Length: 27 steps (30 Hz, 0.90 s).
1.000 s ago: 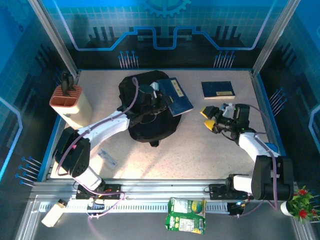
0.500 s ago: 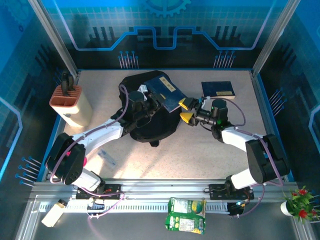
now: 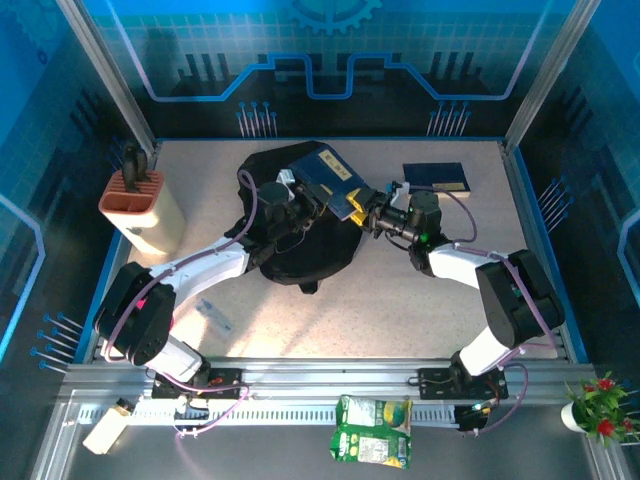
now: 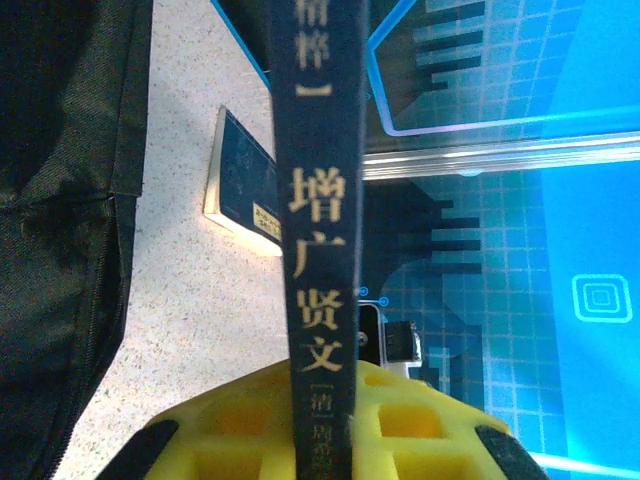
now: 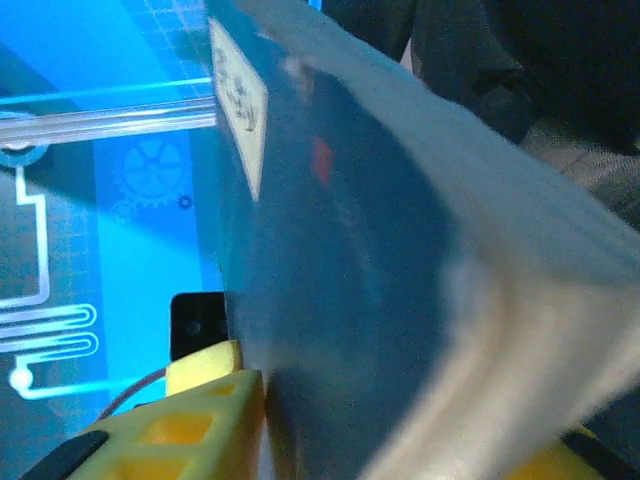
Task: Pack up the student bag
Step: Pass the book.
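Between the left gripper's yellow pads the blue book sits clamped, spine towards the wrist camera, just as it was a second ago. The change is off that gripper's right side: the right gripper, then well apart with its jaws spread wide, has swung in and is closing them on the book's near corner (its wrist view has the cover pressed against one yellow pad). Only the left arm holds the book yet, but the right is closing on it, so I judge a handover or a two-handed steer into the bag is under way, with nothing packed yet. The student bag lies directly beneath both grippers, a slumped black fabric mound whose opening is hard to make out. A second book lies on the table just behind the right gripper.
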Motion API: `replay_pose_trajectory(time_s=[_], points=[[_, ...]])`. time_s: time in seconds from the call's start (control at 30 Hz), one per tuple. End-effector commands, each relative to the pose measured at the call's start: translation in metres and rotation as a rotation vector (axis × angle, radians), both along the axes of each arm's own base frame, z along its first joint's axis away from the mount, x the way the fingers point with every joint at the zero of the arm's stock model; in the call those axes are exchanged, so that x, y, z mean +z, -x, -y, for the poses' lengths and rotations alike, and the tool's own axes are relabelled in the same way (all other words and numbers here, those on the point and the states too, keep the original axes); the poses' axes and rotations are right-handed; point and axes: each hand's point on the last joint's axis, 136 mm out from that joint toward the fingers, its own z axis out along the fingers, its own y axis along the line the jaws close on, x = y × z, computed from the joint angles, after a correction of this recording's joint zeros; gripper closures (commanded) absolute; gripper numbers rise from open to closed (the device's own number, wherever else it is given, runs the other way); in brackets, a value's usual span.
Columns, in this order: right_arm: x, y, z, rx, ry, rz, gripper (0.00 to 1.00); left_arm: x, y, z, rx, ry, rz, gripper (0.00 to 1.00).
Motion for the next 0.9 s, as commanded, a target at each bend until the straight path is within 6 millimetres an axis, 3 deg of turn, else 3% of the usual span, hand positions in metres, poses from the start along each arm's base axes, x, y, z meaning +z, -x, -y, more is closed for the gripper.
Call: replay_pose_trajectory(time_s=[0.0, 0.13, 0.27, 0.37, 0.5, 0.67, 0.87], points=[[0.01, -0.003, 0.002, -0.029, 0.011, 0.048, 0.76, 0.012, 0.0, -0.003, 0.005, -0.033, 0.026, 0.89], [0.005, -0.002, 0.016, -0.056, 0.083, 0.045, 0.95, -0.005, 0.004, -0.012, -0.013, -0.135, -0.01, 0.72], [0.007, 0.0, 0.045, -0.11, 0.192, 0.066, 0.99, -0.022, 0.013, -0.027, -0.054, -0.343, -0.009, 0.45], [0.006, 0.005, 0.072, -0.157, 0.276, 0.074, 1.0, -0.032, 0.022, -0.036, -0.119, -0.525, 0.029, 0.33], [0.003, 0.014, 0.108, -0.22, 0.386, 0.07, 1.0, -0.046, 0.036, -0.035, -0.267, -0.688, 0.068, 0.32], [-0.001, 0.028, 0.143, -0.284, 0.511, 0.049, 1.0, -0.065, 0.048, -0.023, -0.417, -0.749, 0.08, 0.34], [-0.001, 0.038, 0.167, -0.333, 0.569, 0.033, 1.0, -0.088, 0.056, 0.007, -0.537, -0.758, 0.074, 0.4]])
